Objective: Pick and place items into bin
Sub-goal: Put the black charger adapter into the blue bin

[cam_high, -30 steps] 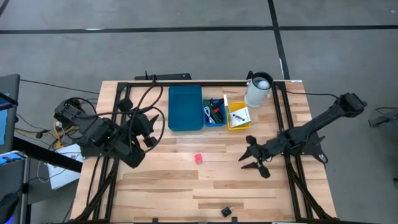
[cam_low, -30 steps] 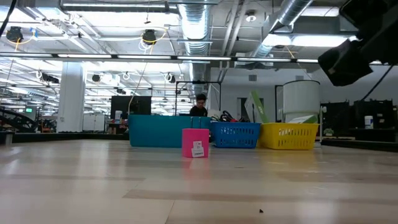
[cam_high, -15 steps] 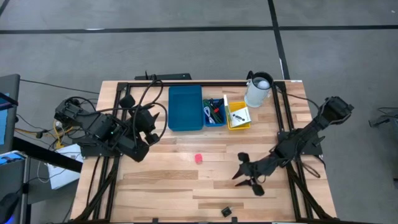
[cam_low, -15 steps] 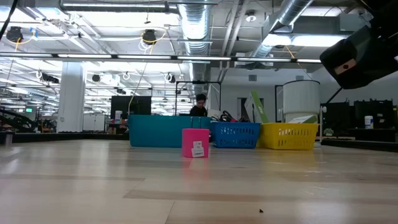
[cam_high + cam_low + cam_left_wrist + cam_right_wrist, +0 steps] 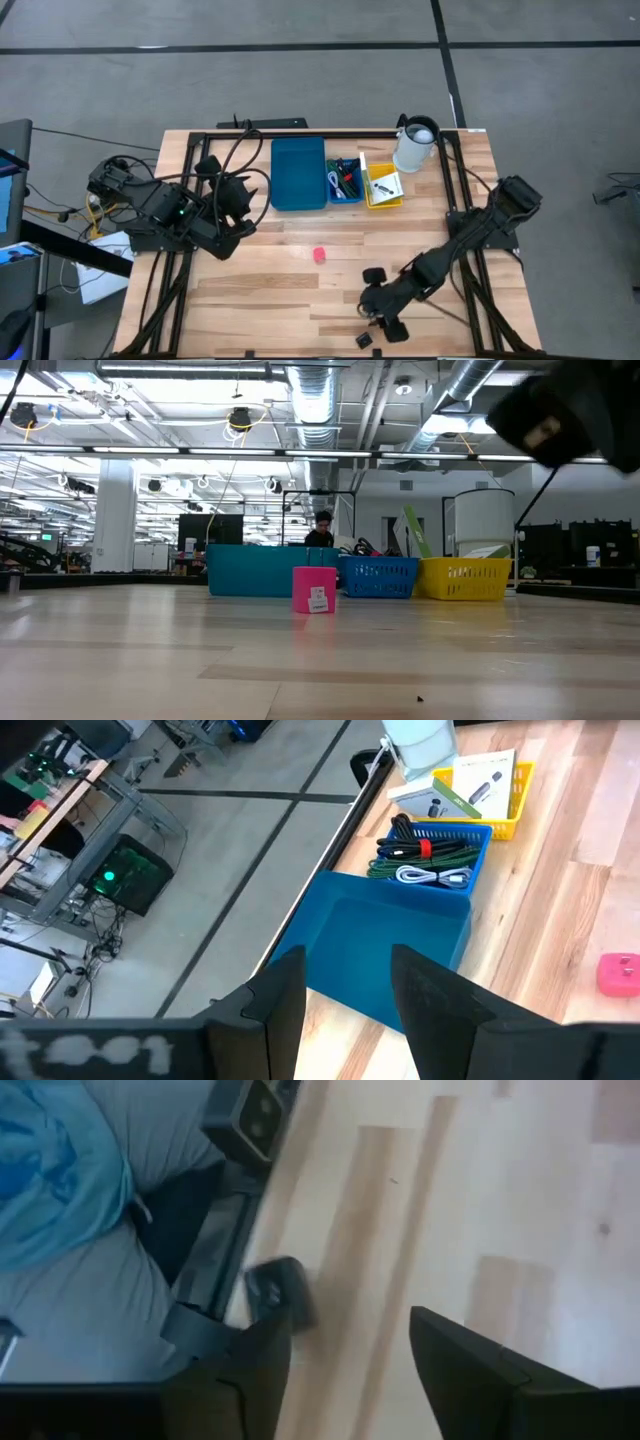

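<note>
Teal bin [image 5: 298, 174]: nothing inside.
Blue basket [image 5: 346, 180]: coiled cables.
Yellow basket [image 5: 383, 186]: white card.
Right hand [image 5: 383, 304]: fingers apart, above black block [image 5: 364, 340].
Left hand [image 5: 347, 982]: fingers apart, holding nothing.

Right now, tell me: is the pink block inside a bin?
No, the pink block sits on the bare table, in front of the teal bin.

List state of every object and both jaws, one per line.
Teal bin: upright, looks empty.
Blue basket: holds coiled cables.
Yellow basket: holds a white card.
White jug: upright, beside the yellow basket.
Pink block: loose, mid-table.
Small black block: loose at the table's near edge.
Left gripper: jaws apart, empty.
Right gripper: jaws open, empty, above the black block.
</note>
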`<state>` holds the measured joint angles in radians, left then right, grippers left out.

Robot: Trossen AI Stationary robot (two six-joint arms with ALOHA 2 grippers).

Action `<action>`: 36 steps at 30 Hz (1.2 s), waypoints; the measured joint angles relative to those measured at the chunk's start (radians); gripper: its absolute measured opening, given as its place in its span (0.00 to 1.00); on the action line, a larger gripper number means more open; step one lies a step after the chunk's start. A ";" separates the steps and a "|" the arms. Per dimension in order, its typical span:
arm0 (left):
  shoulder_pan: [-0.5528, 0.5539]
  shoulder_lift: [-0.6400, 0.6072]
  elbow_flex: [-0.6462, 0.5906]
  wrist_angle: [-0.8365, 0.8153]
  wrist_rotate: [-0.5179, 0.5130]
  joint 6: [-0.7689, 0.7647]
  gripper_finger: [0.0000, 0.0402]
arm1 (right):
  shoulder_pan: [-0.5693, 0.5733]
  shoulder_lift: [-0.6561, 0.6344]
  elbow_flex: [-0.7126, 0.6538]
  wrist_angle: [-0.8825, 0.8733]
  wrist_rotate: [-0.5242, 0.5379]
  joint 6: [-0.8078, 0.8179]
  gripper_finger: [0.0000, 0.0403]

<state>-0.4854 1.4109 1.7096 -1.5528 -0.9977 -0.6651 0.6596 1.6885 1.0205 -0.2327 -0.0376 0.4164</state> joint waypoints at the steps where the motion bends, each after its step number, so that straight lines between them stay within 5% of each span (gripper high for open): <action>1: 0.000 0.000 0.000 0.000 0.000 0.000 0.34 | 0.006 0.020 0.041 -0.037 -0.002 -0.005 0.50; 7: 0.000 0.000 0.000 0.000 -0.001 0.003 0.34 | 0.046 0.134 0.232 -0.242 -0.002 -0.099 0.59; 17: 0.000 0.000 0.000 -0.002 0.000 0.003 0.34 | 0.067 0.309 0.434 -0.381 0.015 -0.129 0.59; 36: 0.000 0.000 0.000 -0.002 0.018 0.018 0.34 | 0.081 0.362 0.465 -0.425 -0.020 -0.074 0.59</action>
<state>-0.4854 1.4113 1.7092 -1.5543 -0.9798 -0.6468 0.7406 2.0510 1.4853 -0.6579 -0.0579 0.3421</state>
